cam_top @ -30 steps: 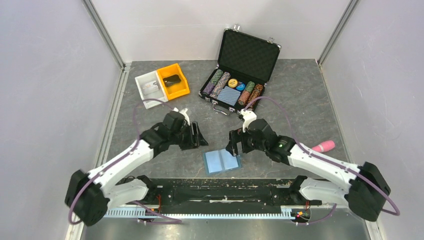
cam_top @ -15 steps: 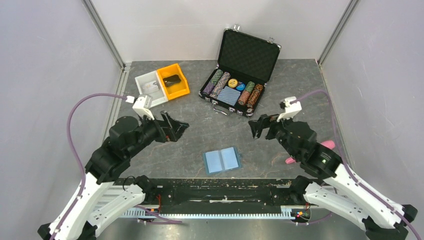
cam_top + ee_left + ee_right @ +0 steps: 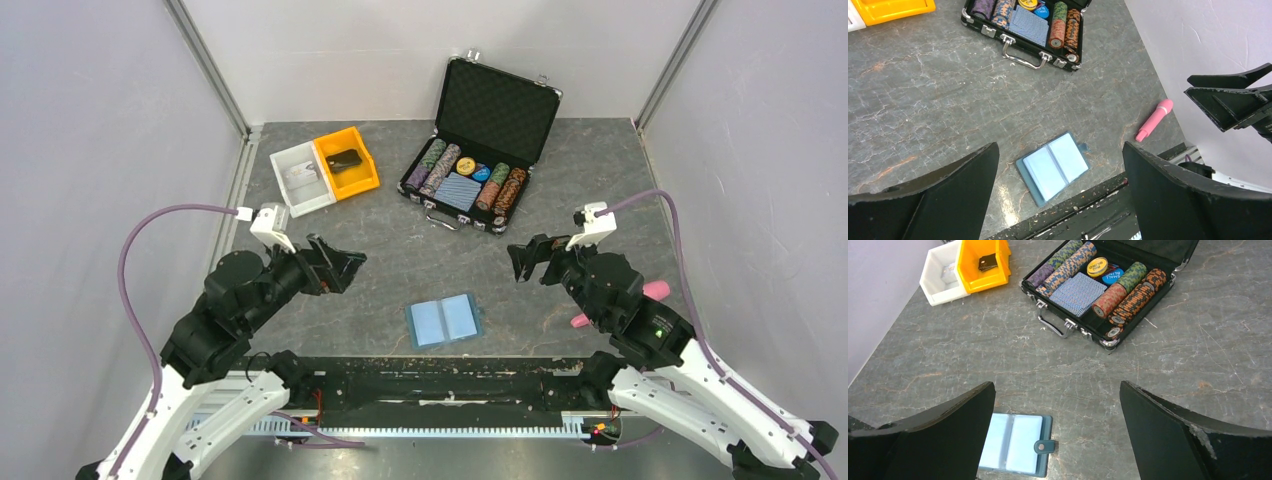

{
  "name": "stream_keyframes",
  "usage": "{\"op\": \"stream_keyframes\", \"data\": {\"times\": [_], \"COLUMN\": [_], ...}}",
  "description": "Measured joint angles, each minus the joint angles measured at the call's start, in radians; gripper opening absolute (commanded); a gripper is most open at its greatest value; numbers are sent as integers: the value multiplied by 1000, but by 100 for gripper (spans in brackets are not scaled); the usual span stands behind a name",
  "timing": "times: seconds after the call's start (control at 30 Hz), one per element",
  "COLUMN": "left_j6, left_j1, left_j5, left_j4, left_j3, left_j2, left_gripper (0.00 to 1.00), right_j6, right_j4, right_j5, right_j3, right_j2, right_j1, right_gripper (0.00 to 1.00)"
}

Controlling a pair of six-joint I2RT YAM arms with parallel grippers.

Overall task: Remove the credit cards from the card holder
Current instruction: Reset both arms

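The card holder (image 3: 444,321), a light-blue bifold wallet, lies open and flat near the table's front edge. It also shows in the left wrist view (image 3: 1053,165) and the right wrist view (image 3: 1015,442). Its two pocket panels look plain light blue, with no black cards in them. A flat black card (image 3: 344,159) lies in the yellow bin (image 3: 372,172), also seen in the right wrist view (image 3: 988,262). My left gripper (image 3: 338,262) is open and empty, raised left of the wallet. My right gripper (image 3: 528,258) is open and empty, raised to its right.
An open black poker-chip case (image 3: 470,180) with chips and a blue patterned deck stands at the back. A white bin (image 3: 290,195) sits beside the yellow one. A pink torch-like object lies right of the wallet. Grey walls close in both sides.
Both arms have lifted away from the wallet and drawn back toward their own sides. The wallet lies as it did, open on the table.
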Motion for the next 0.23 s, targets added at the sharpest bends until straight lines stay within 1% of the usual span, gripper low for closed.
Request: {"op": "stream_keyframes", "data": {"times": [0.23], "left_j6": [0], "left_j1": [0], "left_j5": [0], "left_j4": [0], "left_j3": [-16], "left_j2": [-5], "left_gripper": [100], "right_j6": [0], "right_j4": [0], "right_j5": [0], "right_j3": [0], "right_j2": [0], "right_j1": [0], "right_gripper": [98]}}
